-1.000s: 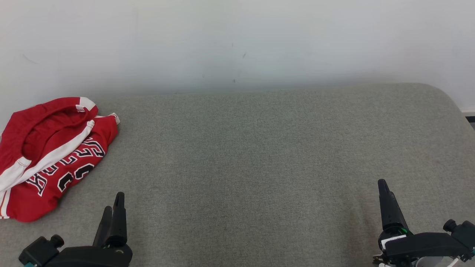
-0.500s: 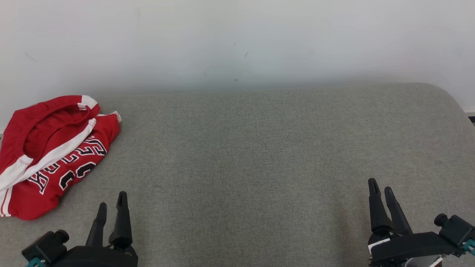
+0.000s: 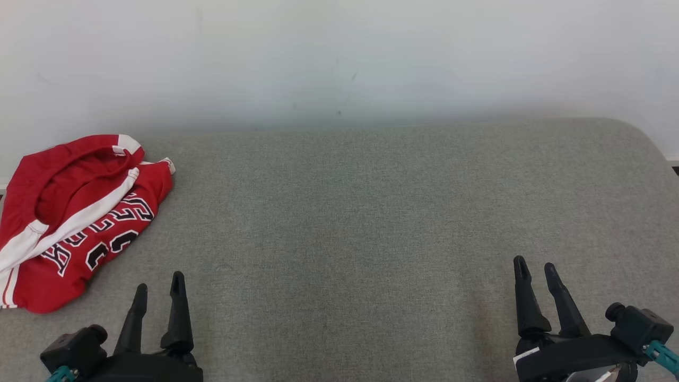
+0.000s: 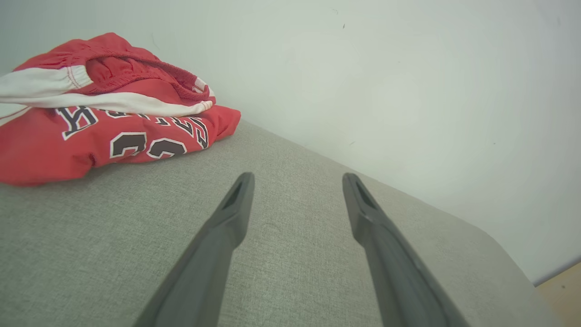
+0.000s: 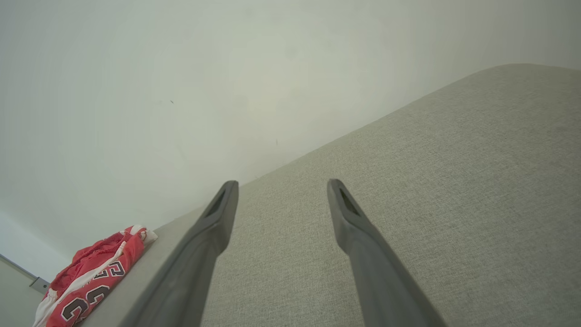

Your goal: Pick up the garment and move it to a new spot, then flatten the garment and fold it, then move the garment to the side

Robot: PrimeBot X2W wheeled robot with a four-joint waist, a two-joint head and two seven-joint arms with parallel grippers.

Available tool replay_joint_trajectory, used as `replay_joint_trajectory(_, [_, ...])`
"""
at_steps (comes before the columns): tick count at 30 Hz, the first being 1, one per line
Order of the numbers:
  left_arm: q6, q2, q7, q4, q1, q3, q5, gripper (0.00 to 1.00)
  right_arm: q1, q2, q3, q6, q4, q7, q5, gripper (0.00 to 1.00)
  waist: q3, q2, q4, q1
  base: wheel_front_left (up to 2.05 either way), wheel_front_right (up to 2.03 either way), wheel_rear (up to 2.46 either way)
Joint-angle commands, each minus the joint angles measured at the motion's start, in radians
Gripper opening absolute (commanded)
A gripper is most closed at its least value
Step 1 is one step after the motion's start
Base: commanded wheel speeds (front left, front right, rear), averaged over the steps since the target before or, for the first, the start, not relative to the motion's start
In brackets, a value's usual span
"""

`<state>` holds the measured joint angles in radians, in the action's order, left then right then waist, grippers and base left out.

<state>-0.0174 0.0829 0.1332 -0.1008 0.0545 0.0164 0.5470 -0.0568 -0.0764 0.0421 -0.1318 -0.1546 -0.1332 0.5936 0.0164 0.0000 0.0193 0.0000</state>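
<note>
While both arms sit low at the near edge, neither one grips anything. Left tool (image 3: 159, 281) is at 7 o'clock in head view: released, two dark fingers (image 4: 227, 227) spread, bare upholstery showing between them, tips pointing to 12. Right tool (image 3: 534, 263) is at 5 o'clock: also released, fingers apart, tips leaning slightly toward 11, bare fabric in the gap.

Garment = red shorts (image 3: 79, 212), crumpled in a heap at 9 o'clock in head view, on the far-left corner of the grey upholstered pad (image 3: 345, 223), partly cut off by the frame edge. Gathered waistband gapes open on the heap's 12 o'clock side. A broad white stripe runs diagonally across it. Black letters and numerals with white outlines sit on the panel toward 4 o'clock, upside down from the head camera.

Shorts lie at roughly 10 o'clock from the left tool, near but apart. They're well apart from the right tool, with the pad's bare middle between. Left wrist view: shorts at 10 o'clock, beyond the fingertips, apart from them. Right wrist view: shorts small at 8 o'clock, on the pad's far corner.

Pad is flat, with a rounded corner at 2 o'clock in head view, and butts against a plain white wall (image 3: 339, 53) along 12 o'clock. A few small dark marks on the wall. Can't tell whether either tool's underside touches the pad.
</note>
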Motion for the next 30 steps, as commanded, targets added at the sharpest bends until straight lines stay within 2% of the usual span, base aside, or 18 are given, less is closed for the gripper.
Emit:
replay_joint_trajectory(1, [-0.003, 0.01, 0.008, 0.016, 0.001, 0.002, -0.025, 1.0, -0.001, -0.008, 0.004, 0.001, 0.012, -0.008, -0.028, 1.0, 0.0, 0.0, 0.0, 0.0, 0.0, 0.0, 0.0])
replay_joint_trajectory(30, [-0.047, 0.029, 0.078, 0.076, -0.034, 0.035, -0.303, 1.0, 0.015, -0.018, 0.032, 0.002, 0.041, -0.078, -0.314, 1.0, -0.004, 0.0, 0.008, 0.0, 0.0, 0.0, 0.0])
